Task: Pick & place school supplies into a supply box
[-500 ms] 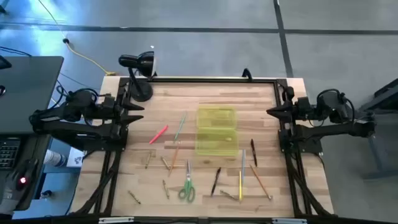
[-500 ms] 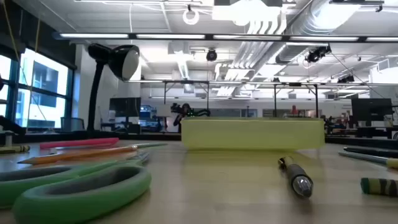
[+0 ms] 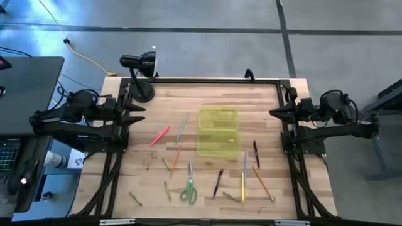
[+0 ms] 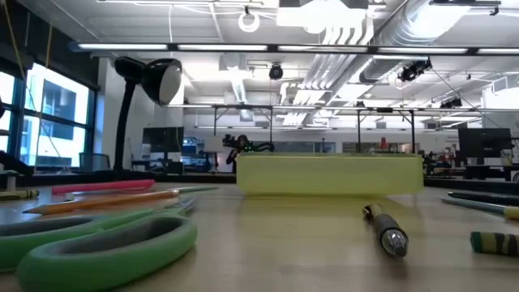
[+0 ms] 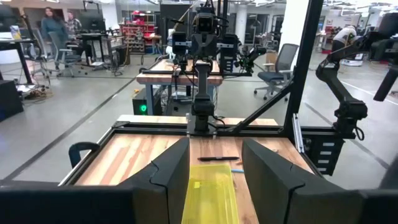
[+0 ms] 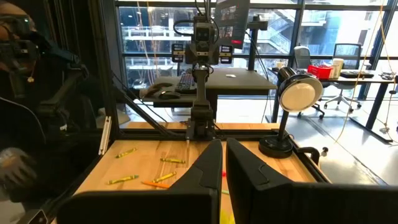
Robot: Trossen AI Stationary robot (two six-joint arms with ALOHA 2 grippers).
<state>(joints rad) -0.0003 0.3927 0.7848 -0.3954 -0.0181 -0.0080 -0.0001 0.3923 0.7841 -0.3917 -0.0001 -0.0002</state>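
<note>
Waiting at the slatted wooden table [image 3: 207,94], my left gripper [image 3: 137,113] stood released, right gripper [image 3: 277,113] clenched; translucent supply box [image 3: 218,132] lay mid-table.

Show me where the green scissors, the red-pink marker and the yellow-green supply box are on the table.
green scissors [image 3: 188,189], high view, where the blades meet the green handles.
red-pink marker [image 3: 160,135], high view, middle of the barrel.
supply box [image 3: 219,144], high view, on its translucent base half, nearer the scissors.

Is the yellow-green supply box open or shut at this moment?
Open. In the high view the supply box lies as two halves side by side, lid folded flat on the table. No supplies show inside.
</note>
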